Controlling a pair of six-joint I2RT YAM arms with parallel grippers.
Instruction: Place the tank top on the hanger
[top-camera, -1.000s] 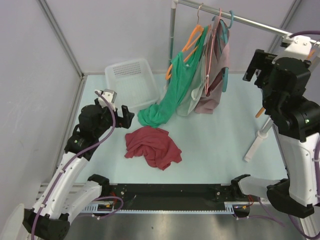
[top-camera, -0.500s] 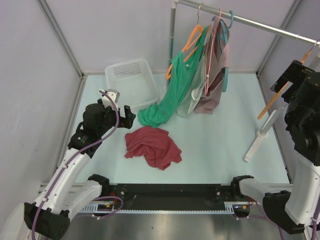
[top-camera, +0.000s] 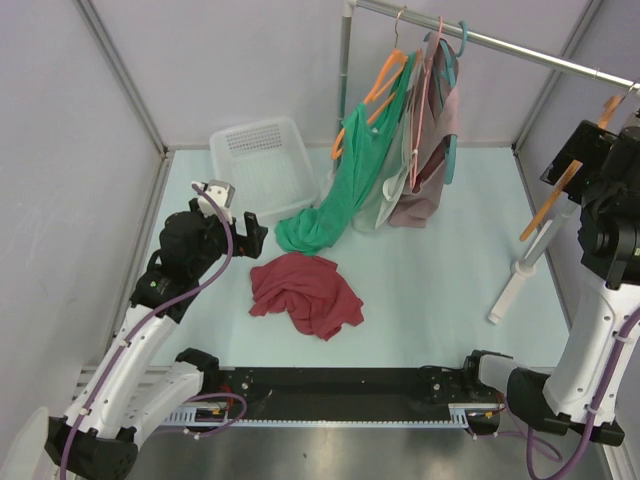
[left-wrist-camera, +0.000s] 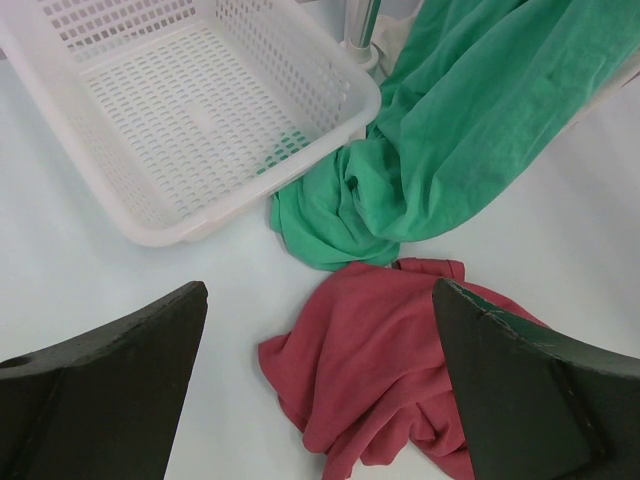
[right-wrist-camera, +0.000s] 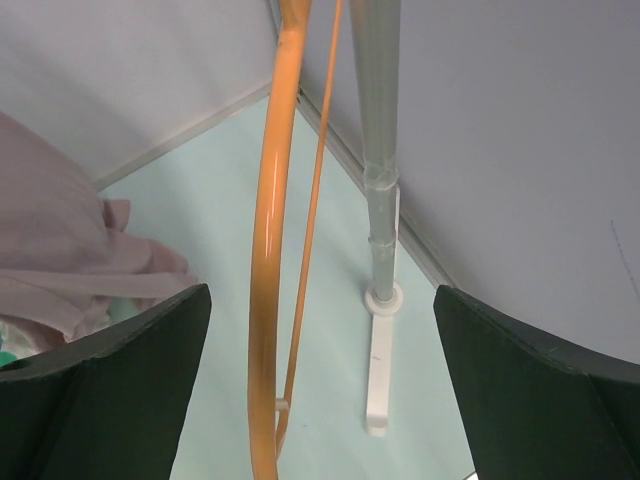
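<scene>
Fingers (left-wrist-camera: 110, 380) of left gripper (left-wrist-camera: 320, 290) spread wide, gripping nothing. Hovers over the table (top-camera: 430, 270), angled down toward the tank top (left-wrist-camera: 390, 370). Tank top: maroon, crumpled in a loose heap flat on the table, near the front edge and left of centre, just ahead of the left gripper in the top view. Touches the trailing hem of the green garment (left-wrist-camera: 450, 130) along its far edge. Green garment: hangs from the rail (top-camera: 520, 48) and pools on the table against the corner of the white perforated basket (left-wrist-camera: 365, 95). Right gripper (right-wrist-camera: 322, 292): raised high at the right side, fingers likewise fully apart. Hanger (right-wrist-camera: 268, 250): bare orange plastic, hangs from the right end of the rail and passes between the right fingers, nearer the one at the left of the wrist view, with no visible contact on either side. Grey stand post (right-wrist-camera: 378, 120) just behind the hanger. Pink garment (right-wrist-camera: 60, 230) visible at the left of the right wrist view.
</scene>
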